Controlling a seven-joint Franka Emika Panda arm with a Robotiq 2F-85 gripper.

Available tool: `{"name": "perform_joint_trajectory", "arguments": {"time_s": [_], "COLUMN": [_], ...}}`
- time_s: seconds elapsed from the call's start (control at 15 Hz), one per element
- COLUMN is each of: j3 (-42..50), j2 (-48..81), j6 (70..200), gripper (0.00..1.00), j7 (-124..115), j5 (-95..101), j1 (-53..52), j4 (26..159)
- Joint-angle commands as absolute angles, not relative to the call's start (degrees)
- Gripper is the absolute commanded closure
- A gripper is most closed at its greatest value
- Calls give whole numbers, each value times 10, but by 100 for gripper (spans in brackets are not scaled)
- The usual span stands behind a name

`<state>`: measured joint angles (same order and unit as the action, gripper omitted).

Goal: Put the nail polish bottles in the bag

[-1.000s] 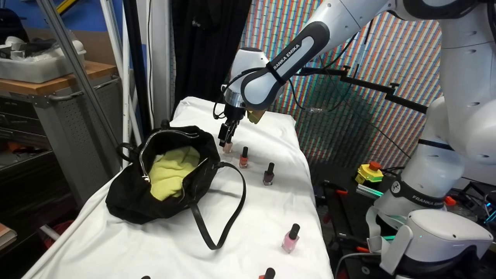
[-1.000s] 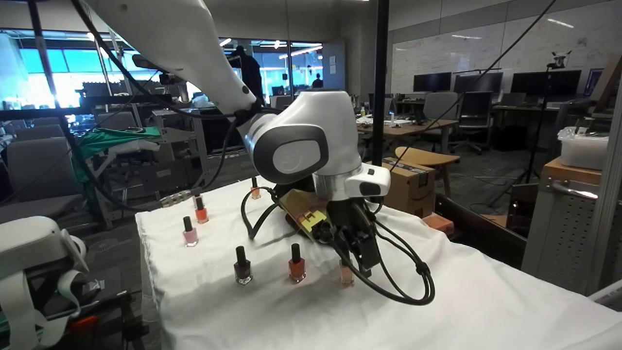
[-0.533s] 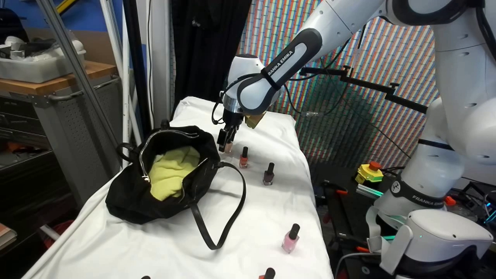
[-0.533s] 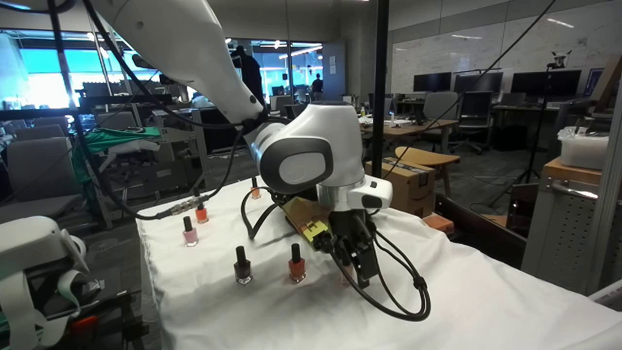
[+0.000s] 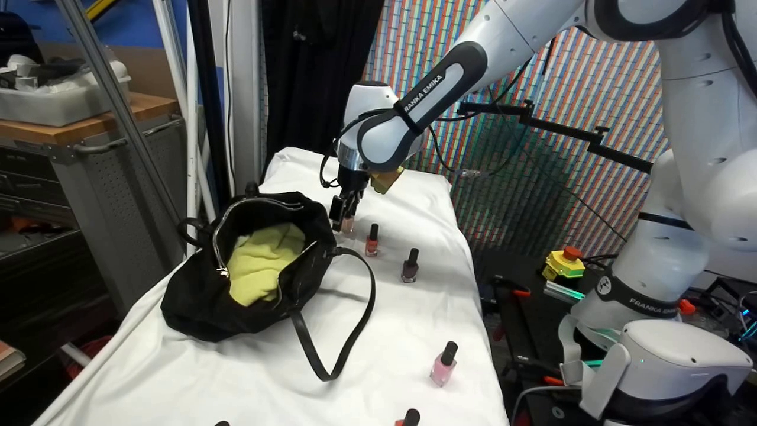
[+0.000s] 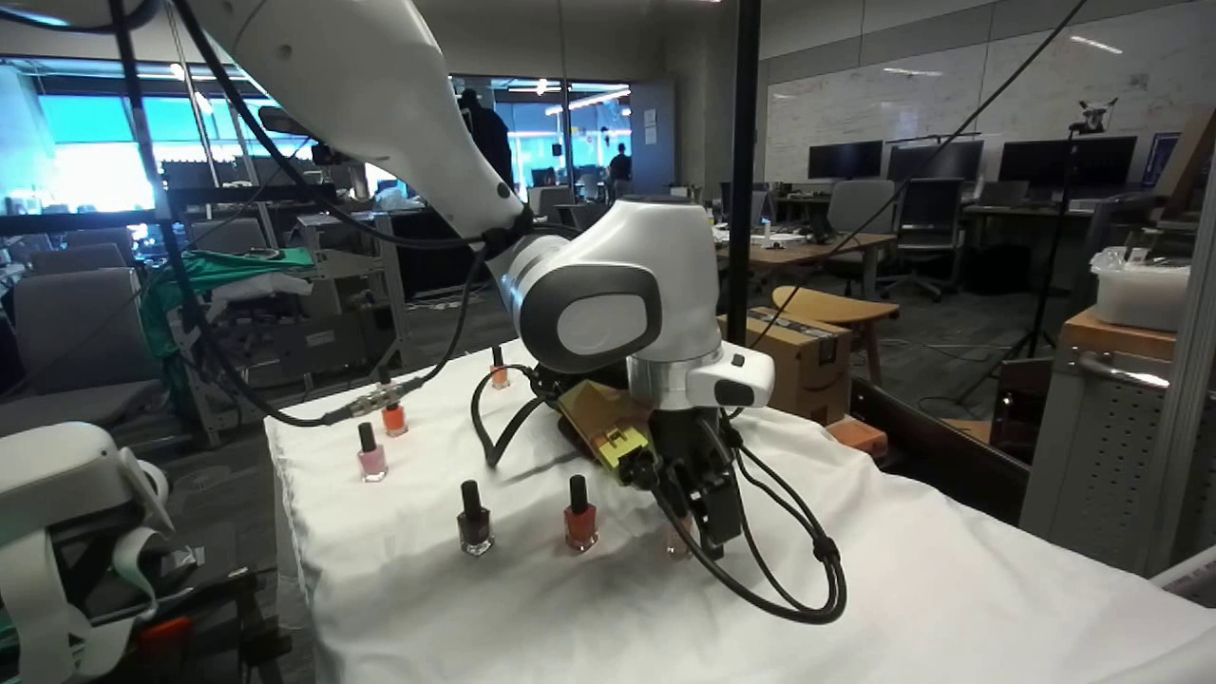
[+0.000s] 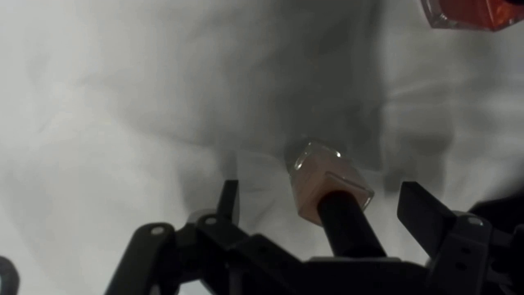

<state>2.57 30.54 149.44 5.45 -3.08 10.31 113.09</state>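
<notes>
Pincer [image 7: 318, 196] spread around the peach bottle [image 7: 321, 174], nothing pinched yet

It's standing on the white cloth [image 7: 102, 143], closer to the finger [image 7: 425, 217] on the right of the wrist view and turned skew to it, so I'd worry a lopsided squeeze could twist or tip it. The red bottle [image 5: 371, 245] is near enough that a sloppy swing might clip it. The bag [image 5: 201, 309] gapes nearby, but no telling what's under the yellow-green fabric [image 5: 263, 260]. The top of the dark cap [image 7: 346, 223] is lost behind the pincer, and an orange-red bottle [image 5: 409, 418] is cropped at the bottom in an exterior view.
</notes>
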Motion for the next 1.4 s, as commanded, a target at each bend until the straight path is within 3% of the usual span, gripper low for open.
{"name": "perform_joint_trajectory", "arguments": {"time_s": [0.0,0.4,0.67,1.33], "j3": [24,28,32,47], "j2": [309,298,295,229], "j6": [1483,1482,1481,1463], "gripper": [19,62,85,85], "j7": [53,49,44,31], "j5": [-41,-33,-27,10], "j1": [105,99,92,58], "j4": [1120,1131,1134,1164]}}
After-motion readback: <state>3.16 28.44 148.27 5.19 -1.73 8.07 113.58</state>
